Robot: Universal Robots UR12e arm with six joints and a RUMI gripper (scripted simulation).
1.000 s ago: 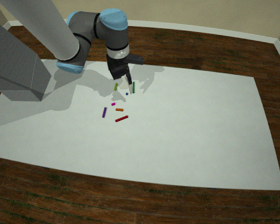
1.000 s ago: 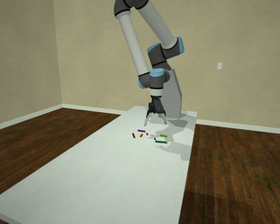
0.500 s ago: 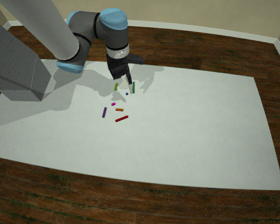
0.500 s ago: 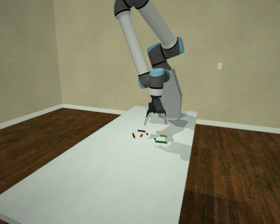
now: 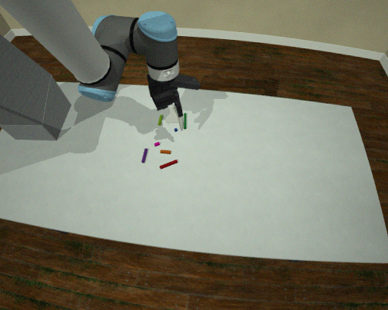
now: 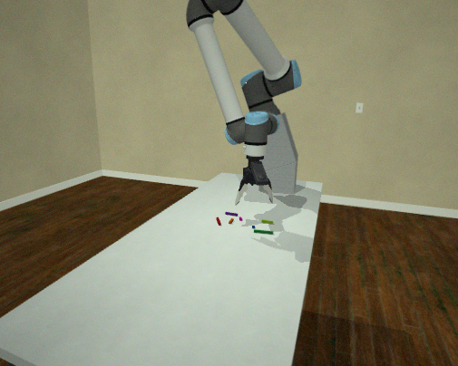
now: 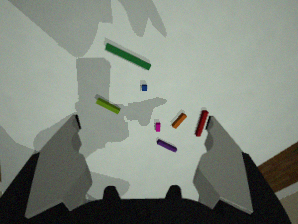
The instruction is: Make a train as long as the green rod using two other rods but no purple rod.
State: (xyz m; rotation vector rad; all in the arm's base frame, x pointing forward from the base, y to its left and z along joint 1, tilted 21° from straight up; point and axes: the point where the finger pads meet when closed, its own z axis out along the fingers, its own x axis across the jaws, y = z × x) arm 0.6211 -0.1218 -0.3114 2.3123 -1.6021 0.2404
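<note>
The green rod [image 5: 185, 120] [image 6: 263, 232] [image 7: 128, 56] lies flat, with the small blue rod [image 5: 176, 130] [image 6: 253, 226] [image 7: 144, 87] near it, apart. The lime rod [image 5: 160, 120] [image 6: 267, 222] [image 7: 108, 106] lies apart on the blue rod's other side. The orange rod [image 5: 165, 152] [image 6: 231, 221] [image 7: 179, 121] lies between the magenta rod [image 5: 157, 144] [image 6: 240, 218] [image 7: 158, 127] and the red rod [image 5: 168, 164] [image 6: 219, 221] [image 7: 201, 123], touching neither. My gripper [image 6: 254, 203] [image 7: 144, 116] is open and empty, above the table. No two rods touch.
The purple rod [image 5: 144, 155] [image 6: 231, 214] [image 7: 167, 145] lies near the magenta rod, on the side away from the blue rod. The white table top [image 5: 275, 184] [image 6: 166, 290] bears all the rods. The grey robot base [image 5: 21, 88] [image 6: 281, 158] stands at one end.
</note>
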